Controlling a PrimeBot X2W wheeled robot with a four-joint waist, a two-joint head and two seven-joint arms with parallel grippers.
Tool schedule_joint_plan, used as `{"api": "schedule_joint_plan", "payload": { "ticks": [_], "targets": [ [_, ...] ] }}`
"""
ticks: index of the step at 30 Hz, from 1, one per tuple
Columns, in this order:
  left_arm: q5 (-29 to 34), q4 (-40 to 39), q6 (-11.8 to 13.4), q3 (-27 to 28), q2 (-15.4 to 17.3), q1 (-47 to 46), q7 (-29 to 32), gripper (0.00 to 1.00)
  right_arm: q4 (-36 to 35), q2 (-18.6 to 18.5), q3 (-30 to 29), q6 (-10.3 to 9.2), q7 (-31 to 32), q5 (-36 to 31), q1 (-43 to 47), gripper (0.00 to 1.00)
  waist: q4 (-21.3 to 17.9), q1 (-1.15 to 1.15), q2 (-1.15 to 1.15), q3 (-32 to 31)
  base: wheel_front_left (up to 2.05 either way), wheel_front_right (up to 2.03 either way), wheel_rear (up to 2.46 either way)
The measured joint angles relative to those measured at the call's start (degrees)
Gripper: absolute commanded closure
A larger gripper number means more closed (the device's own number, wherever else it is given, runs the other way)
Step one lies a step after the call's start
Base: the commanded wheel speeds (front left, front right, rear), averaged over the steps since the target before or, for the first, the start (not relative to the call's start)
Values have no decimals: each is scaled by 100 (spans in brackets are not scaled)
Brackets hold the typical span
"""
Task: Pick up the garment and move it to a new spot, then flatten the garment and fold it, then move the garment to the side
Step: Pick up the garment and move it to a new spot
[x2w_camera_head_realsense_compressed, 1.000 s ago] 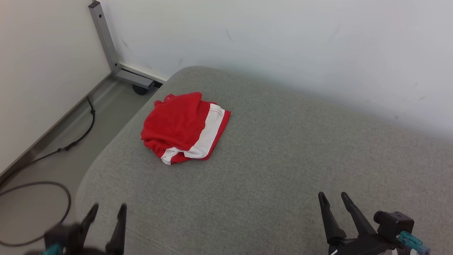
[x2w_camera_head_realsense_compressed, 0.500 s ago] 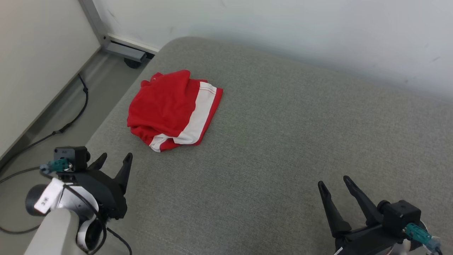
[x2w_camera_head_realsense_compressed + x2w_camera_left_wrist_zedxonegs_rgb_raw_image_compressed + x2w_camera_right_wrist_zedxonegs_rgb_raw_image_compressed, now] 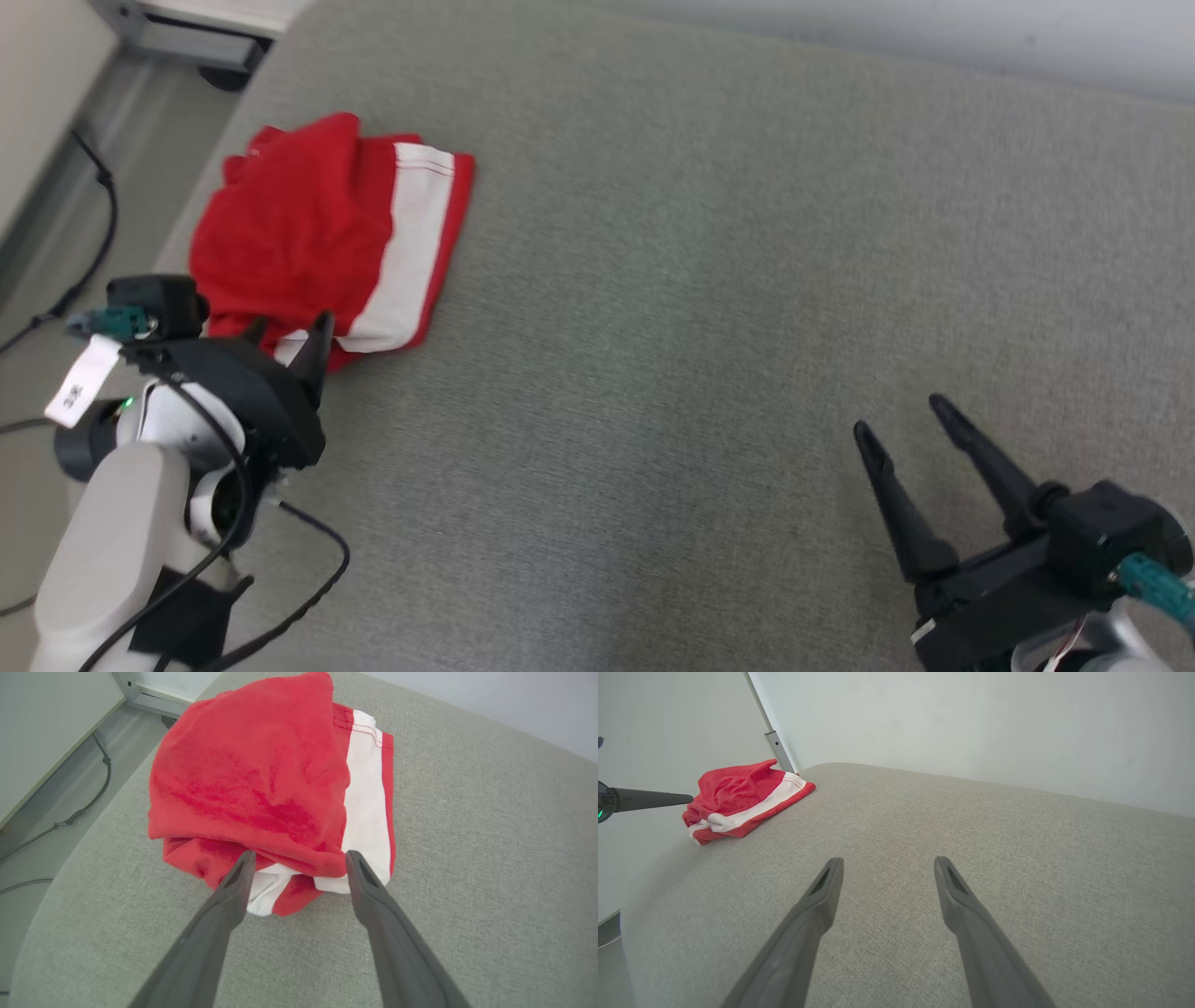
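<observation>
1. Wide bare stretch of grey cushion (image 3: pixel 672 280) between left gripper (image 3: pixel 288 324) and right gripper (image 3: pixel 898 415); open passage across the middle and right.
2. Bunched red-and-white garment (image 3: pixel 317 233) near the cushion's left edge; raised obstacle just ahead of the spread left fingers.
3. Pale wall (image 3: pixel 971 728) directly behind the far edge, limiting forward reach.
4. Metal frame (image 3: pixel 187 42) and cable (image 3: pixel 113 205) on the floor beyond the left edge.
</observation>
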Motion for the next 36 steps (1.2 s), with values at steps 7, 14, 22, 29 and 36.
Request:
{"api": "schedule_joint_plan", "payload": {
  "ticks": [7,14,22,29,36],
  "targets": [
    [20,515,229,-15,-215,-531,99,0,-244,-154,-115,-45,203,-54,-240,0,-259,1,0,553,0,0,0],
    [194,1010,708,20,-237,-836,133,100,-376,-178,-125,-97,398,-56,-263,0,-426,0,1,832,0,0,0],
    [320,1352,706,-97,-267,-977,21,100,-279,-109,-114,-140,444,-46,-328,0,-432,-1,0,693,0,0,0],
    [612,1414,630,-417,-338,-1239,-282,100,86,110,-9,-142,363,67,-479,0,-436,-1,0,353,0,0,0],
    [922,1192,332,-782,-342,-1578,-651,100,490,434,137,-136,178,243,-565,0,-545,-1,-1,-136,0,0,0]
  ]
}}
